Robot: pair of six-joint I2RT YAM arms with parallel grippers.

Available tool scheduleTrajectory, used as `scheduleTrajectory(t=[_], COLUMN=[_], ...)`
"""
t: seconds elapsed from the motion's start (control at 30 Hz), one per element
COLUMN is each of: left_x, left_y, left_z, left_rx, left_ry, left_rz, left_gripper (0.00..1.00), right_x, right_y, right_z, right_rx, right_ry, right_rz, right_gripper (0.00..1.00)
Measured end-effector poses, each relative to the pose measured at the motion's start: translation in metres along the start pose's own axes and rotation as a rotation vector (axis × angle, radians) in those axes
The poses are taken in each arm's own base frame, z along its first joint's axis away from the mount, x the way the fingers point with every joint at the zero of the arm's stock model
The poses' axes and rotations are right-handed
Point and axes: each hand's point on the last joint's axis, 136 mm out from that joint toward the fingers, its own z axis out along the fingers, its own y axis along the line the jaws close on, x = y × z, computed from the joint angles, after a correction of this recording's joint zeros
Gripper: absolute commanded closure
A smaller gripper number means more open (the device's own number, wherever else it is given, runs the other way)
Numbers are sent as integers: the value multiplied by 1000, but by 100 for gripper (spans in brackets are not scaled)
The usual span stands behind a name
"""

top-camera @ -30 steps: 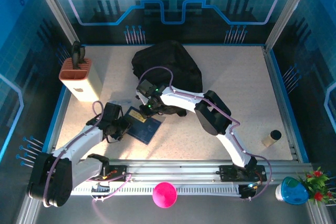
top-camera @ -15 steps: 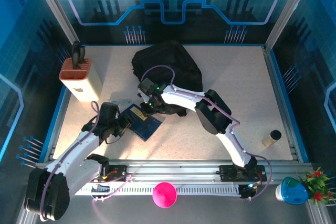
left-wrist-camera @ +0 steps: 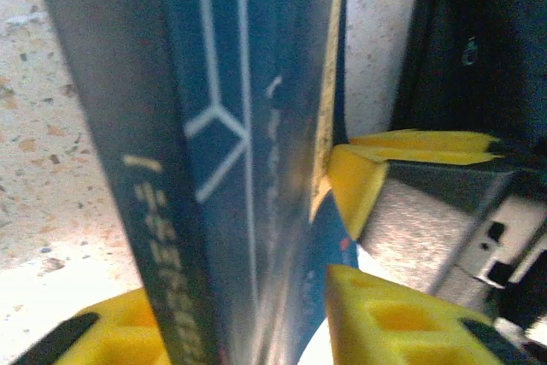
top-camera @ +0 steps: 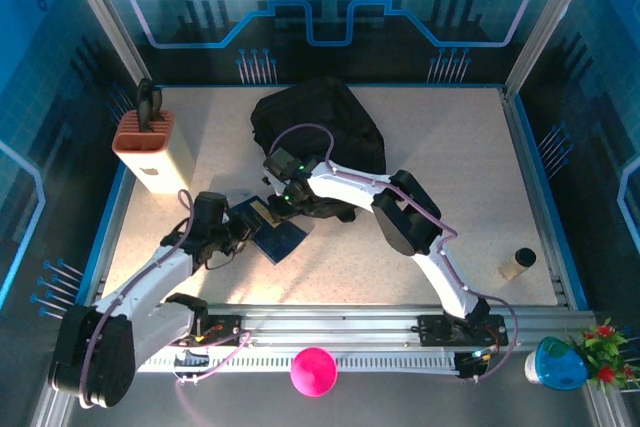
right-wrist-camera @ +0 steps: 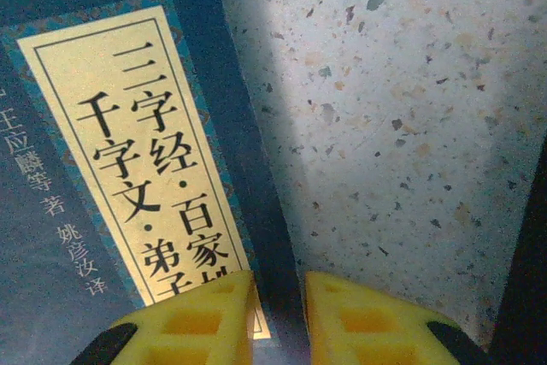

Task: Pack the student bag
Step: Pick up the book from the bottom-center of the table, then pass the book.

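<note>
Now the book is tipping up

Over the last second the left gripper [top-camera: 238, 235] has swung inward, its fingers still closing on the book [top-camera: 280, 239]. From above the cover looks narrower, so we judge it tilted. The right gripper [right-wrist-camera: 278, 301] has its fingers nearly together at the book's edge; we cannot tell if they grip. The bag [top-camera: 320, 127] lies in the upper middle of the frame, with the book not yet in it.

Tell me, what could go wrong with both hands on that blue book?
The left hand is still closing on the blue book, which the right hand pinches; uneven pulling could bend its cover or make it slip.
The right hand seems to hold only the book's thin edge, so that grip may fail.
The student bag shows no open mouth from above, so the book might just push against fabric.
</note>
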Motion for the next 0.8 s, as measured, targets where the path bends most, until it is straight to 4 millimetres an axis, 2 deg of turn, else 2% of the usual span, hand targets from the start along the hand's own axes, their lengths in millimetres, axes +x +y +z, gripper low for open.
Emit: scheduleTrajectory(t=[0.1,0.17,0.27,0.37,0.5,0.53,0.63,0.7,0.8], left_x=[-2,-7,-18,-30,-42,-45,-52,-57,-65], left_y=[3,-4,-21,-40,-68,-76,-100,-115,-139], left_z=[-2,-8,-23,-41,-64,-69,-81,-85,-86], left_rx=[-35,-42,-34,-23,1,14,61,93,157], left_ry=[-6,-23,-72,-125,-178,-189,-216,-225,-239], left_rz=[-2,13,47,90,149,160,194,205,217], left_gripper=[84,87,90,91,93,93,93,93,93], right_x=[-2,-4,-9,-17,-31,-33,-29,-20,0], right_y=[0,0,2,5,1,-5,-34,-61,-105], right_z=[-3,-8,-32,-79,-163,-184,-221,-231,-235], right_rx=[6,15,23,8,-17,-19,-10,2,14], right_ry=[-5,-19,-67,-173,-390,-448,-565,-605,-635], right_rz=[0,1,13,35,81,102,194,275,419], right_gripper=[76,72,65,51,39,36,29,25,19])
